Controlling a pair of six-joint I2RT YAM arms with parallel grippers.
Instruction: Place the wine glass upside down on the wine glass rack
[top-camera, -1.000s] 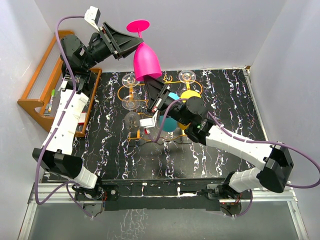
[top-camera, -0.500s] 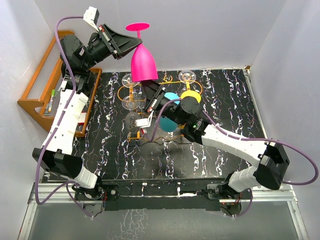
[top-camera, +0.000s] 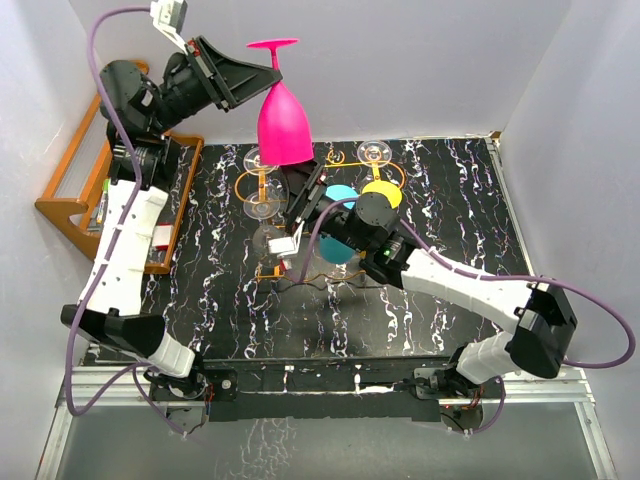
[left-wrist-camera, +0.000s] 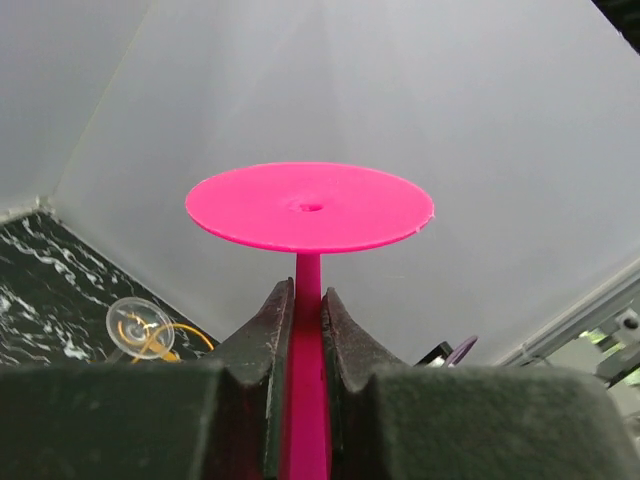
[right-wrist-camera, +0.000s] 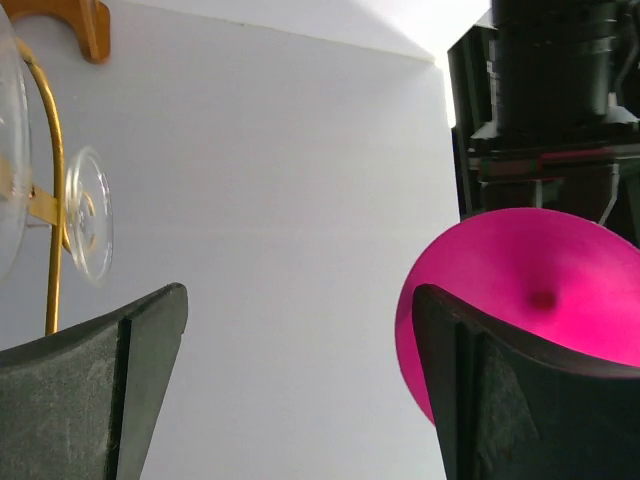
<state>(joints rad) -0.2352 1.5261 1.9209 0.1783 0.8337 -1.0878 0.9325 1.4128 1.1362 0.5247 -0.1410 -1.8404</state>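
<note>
One black marbled table (top-camera: 450, 200) has one stepped wooden shelf (top-camera: 70, 190) at its left edge. On it stands one orange-wire wine glass rack (top-camera: 262, 180) with one teal glass (top-camera: 340, 196), one yellow glass (top-camera: 381, 192) and perhaps four clear glasses (top-camera: 373, 152), which are hard to count. One pink wine glass (top-camera: 283, 125) hangs upside down high above the rack. The left gripper (left-wrist-camera: 308, 300) is clamped on its stem, and the right gripper (right-wrist-camera: 300, 300) has its fingers spread wide under its bowl.

Top view down from behind my arm bases (top-camera: 190, 382), left wrist close on the shared wine glass (top-camera: 283, 125) stem, right wrist looking up at its bowl.
</note>
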